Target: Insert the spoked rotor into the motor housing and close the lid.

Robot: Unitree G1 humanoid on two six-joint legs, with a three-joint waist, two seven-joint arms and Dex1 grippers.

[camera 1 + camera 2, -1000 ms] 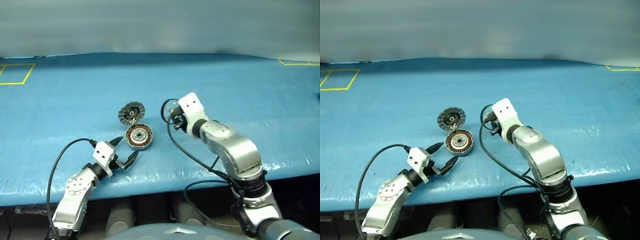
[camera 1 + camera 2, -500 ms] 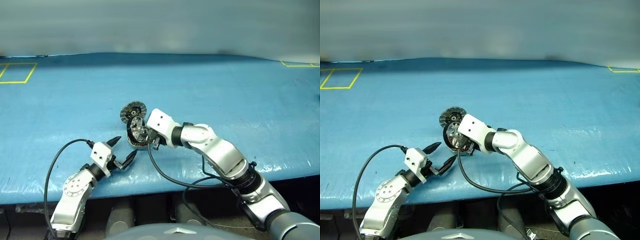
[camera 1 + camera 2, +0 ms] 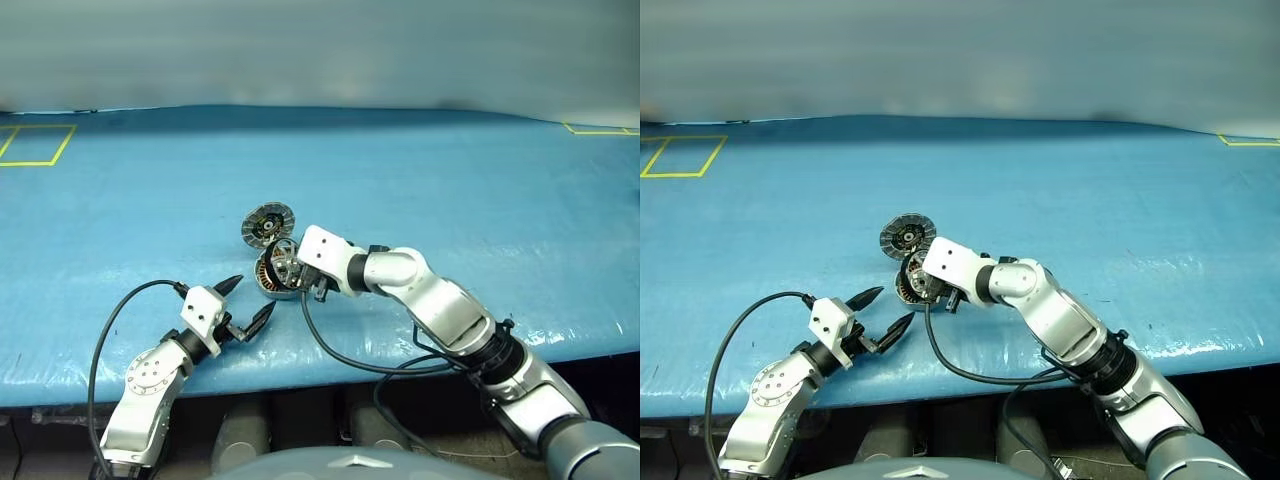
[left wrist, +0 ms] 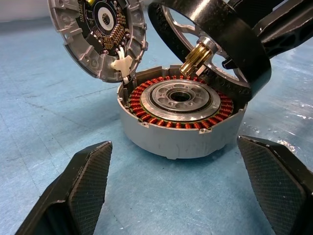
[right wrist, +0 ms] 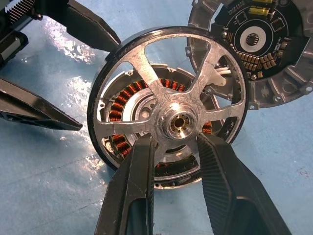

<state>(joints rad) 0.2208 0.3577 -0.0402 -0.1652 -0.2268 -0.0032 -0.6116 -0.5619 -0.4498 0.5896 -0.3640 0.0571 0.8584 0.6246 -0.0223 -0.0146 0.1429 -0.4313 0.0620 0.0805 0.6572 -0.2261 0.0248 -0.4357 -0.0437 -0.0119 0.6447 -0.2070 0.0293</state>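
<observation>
The motor housing (image 4: 181, 132), a grey cup ringed with copper coils, sits on the blue table. Its lid (image 4: 98, 34) stands open behind it on a hinge, ribbed inner face and dark centre showing. My right gripper (image 5: 176, 143) is shut on the spoked rotor (image 5: 177, 122), its fingers pinching the hub from both sides. The dark ring hangs tilted just over the housing's open top, its brass shaft end pointing down at the centre hub. My left gripper (image 3: 252, 295) rests open on the table just in front of the housing, touching nothing.
The blue sheet covers the whole table (image 3: 450, 180), and its front edge runs beneath my arms. Yellow tape marks lie at the far left (image 3: 30, 145) and far right (image 3: 600, 127). A black cable (image 3: 340, 350) loops under my right forearm.
My right arm swung left and down with the rotor, from right of the housing to just above it, and the wrist rolled. The left gripper stayed still.
</observation>
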